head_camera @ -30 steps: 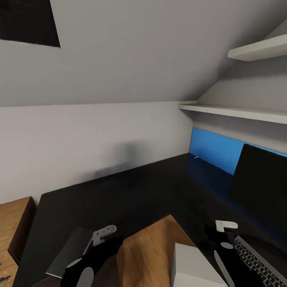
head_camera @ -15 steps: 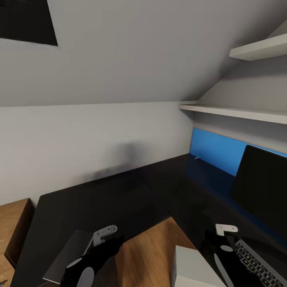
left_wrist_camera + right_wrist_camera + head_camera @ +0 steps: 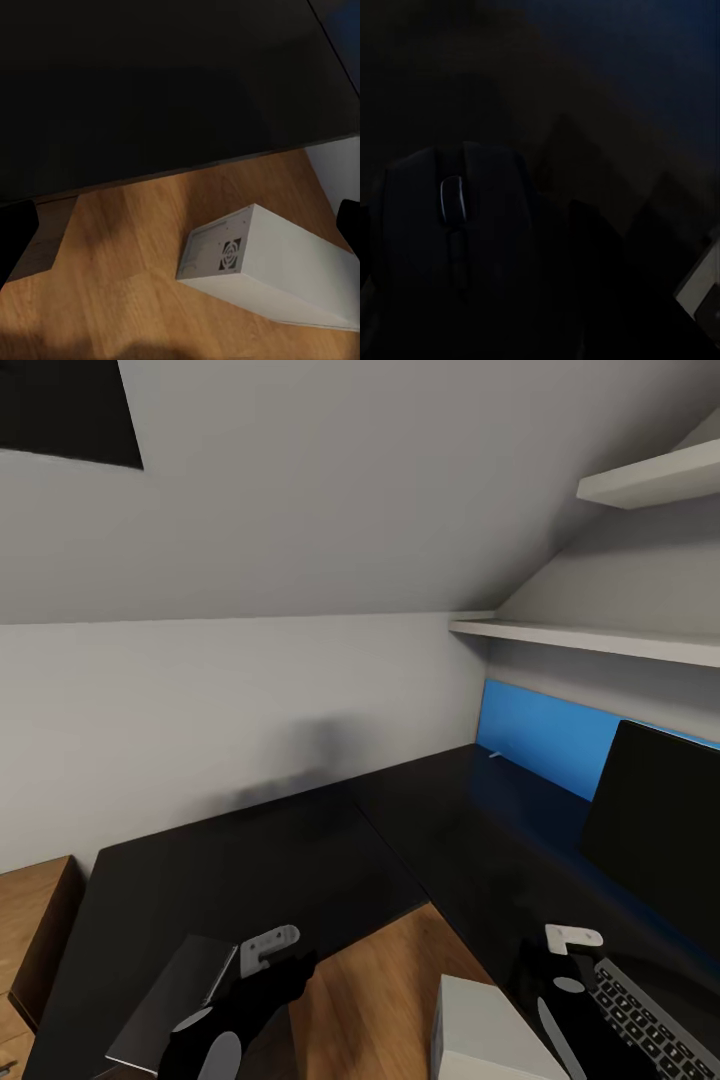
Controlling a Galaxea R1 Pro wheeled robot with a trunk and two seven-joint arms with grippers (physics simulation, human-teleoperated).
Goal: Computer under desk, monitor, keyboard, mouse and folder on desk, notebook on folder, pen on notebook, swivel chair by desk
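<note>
Your left arm reaches forward low over the near edge of the glossy black L-shaped bench [image 3: 250, 860], its left tool [image 3: 268, 948] above a thin grey flat panel [image 3: 175, 1000] lying at that edge; in the left wrist view its two dark fingertips [image 3: 16, 232] stand far apart at the picture's sides, so the tool is wide and empty. Your right arm stretches forward over the bench's right wing, and your right tool [image 3: 572, 938] hangs just beside the corner of the slim dark-keyed keyboard in a silver-grey frame [image 3: 650, 1025]. The right wrist view is very dark: one small black rounded mouse [image 3: 454, 225] lies on the bench close under that tool, but you cannot tell how far its fingers are spread.

You have one wide black-fronted monitor [image 3: 665, 840] upright on the right wing behind the keyboard, one light grey boxy computer tower [image 3: 270, 270] standing upright on the light wood floor [image 3: 112, 277] beside the bench, and two white wall shelves [image 3: 600, 642].
</note>
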